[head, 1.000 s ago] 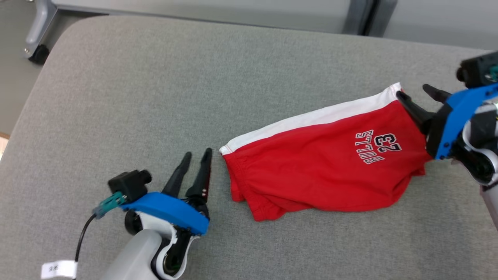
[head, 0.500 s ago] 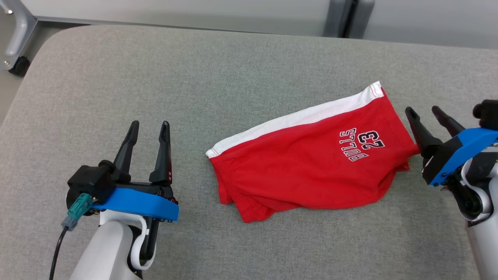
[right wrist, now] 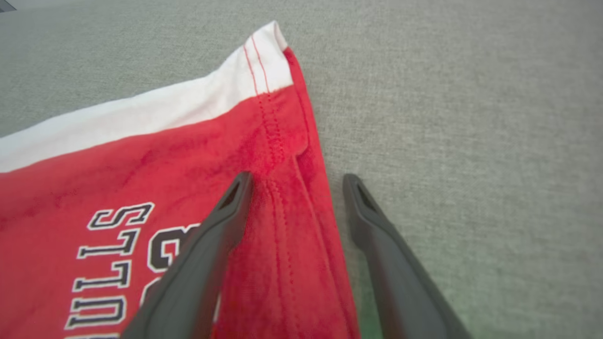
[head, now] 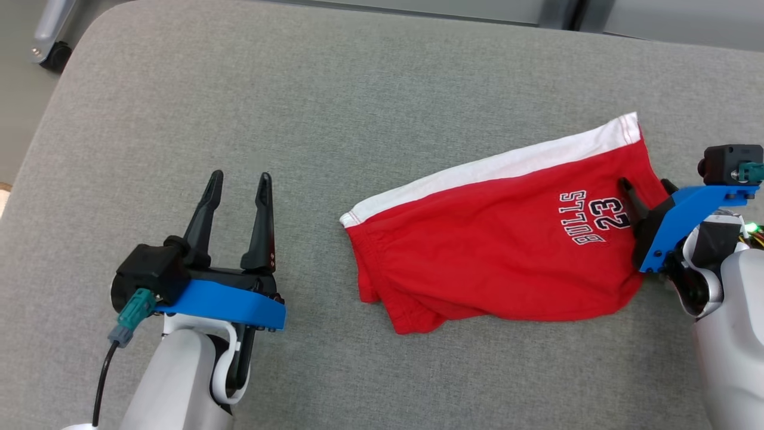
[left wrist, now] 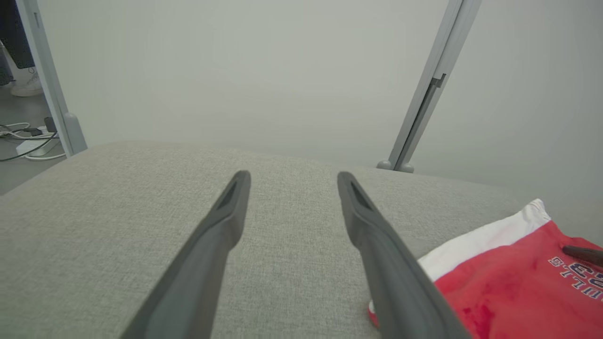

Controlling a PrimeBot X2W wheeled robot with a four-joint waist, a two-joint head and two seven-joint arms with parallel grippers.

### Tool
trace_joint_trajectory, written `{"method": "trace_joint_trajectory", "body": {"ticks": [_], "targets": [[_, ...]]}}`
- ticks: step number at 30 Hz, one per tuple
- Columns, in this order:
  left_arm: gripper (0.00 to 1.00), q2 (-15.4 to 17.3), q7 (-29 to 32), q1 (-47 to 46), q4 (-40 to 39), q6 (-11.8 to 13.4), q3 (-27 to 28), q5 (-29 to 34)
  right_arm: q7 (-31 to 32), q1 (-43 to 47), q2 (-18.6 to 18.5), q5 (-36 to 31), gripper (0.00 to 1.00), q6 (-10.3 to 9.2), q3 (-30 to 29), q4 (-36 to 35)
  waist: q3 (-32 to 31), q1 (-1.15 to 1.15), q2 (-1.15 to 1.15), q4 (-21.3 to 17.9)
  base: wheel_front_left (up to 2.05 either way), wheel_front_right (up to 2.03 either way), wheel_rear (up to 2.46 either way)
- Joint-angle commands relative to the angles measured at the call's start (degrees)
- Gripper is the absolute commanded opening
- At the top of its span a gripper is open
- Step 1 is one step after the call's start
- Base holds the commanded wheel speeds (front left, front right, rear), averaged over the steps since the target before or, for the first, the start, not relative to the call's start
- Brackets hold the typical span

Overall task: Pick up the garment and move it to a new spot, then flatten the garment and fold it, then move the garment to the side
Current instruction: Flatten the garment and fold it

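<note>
Right gripper (head: 644, 186), spread wide and empty, straddles fabric. Grey cushion (head: 268, 89) bears the red shorts (head: 489, 251) toward its three o'clock side; their hem (right wrist: 285, 141) lies between the jaws. Best press low, pinching every layer. Left gripper (head: 240, 177), likewise open, sits at nine o'clock.

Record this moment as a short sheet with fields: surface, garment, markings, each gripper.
surface: grey padded surface
garment: red shorts, lying on the surface towards the robot's right, not lifted
markings: white band along the far edge; BULLS 23 print near the right end
left gripper: open, over bare surface, apart from the shorts
right gripper: open, straddling the hem at the right end, one finger over red cloth, the other over the surface; contact cannot be told
</note>
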Motion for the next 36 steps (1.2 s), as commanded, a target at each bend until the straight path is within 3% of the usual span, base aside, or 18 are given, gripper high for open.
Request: {"method": "trace_joint_trajectory", "body": {"ticks": [1,4,5,6,11,17,28,36], "targets": [[1.0,-0.25,-0.23,-0.21,0.22,-0.27,0.01,0.34,1.16,0.15,0.8,-0.54,1.0,0.0,-0.05,1.13,0.13,0.0,0.0,0.27,0.0,0.0,0.0],[1.0,-0.55,-0.23,0.05,0.61,-0.47,0.6,0.29,4.11,1.64,2.57,-2.44,1.0,0.04,0.2,3.24,-0.1,0.0,0.0,0.43,0.0,0.0,0.0],[1.0,-0.6,-0.23,0.24,0.77,-0.54,0.77,0.28,4.72,2.12,3.45,-2.25,0.34,0.1,1.04,3.24,-0.27,0.0,0.0,0.36,0.0,0.0,0.0],[1.0,-0.59,-0.23,0.44,0.93,-0.6,0.95,0.25,4.53,2.58,4.16,-1.63,0.0,0.2,2.03,2.67,-0.49,0.0,0.0,0.2,0.0,0.0,0.0],[1.0,-0.28,-0.23,1.44,1.66,-0.69,1.03,-0.61,2.08,4.97,4.37,2.02,0.0,0.06,3.92,-1.95,-2.01,0.0,0.0,-1.6,0.0,0.0,0.0],[1.0,1.01,-0.24,2.7,1.87,-0.71,0.79,-1.65,-0.92,9.01,2.97,4.78,0.0,0.0,1.9,-9.09,-4.64,0.0,0.0,-4.94,0.0,0.0,0.0],[1.0,2.18,-0.24,5.08,1.91,-0.6,-0.05,-2.6,1.77,16.71,1.43,-0.24,0.0,0.01,-6.71,-21.14,-7.99,0.0,0.0,-10.03,0.0,0.0,0.0],[1.0,3.09,-0.24,5.67,2.21,-0.59,-2.08,-3.22,6.99,18.25,3.26,-2.51,0.0,0.01,0.62,-29.73,-9.4,0.0,0.0,-10.46,0.0,0.0,0.0]]}}
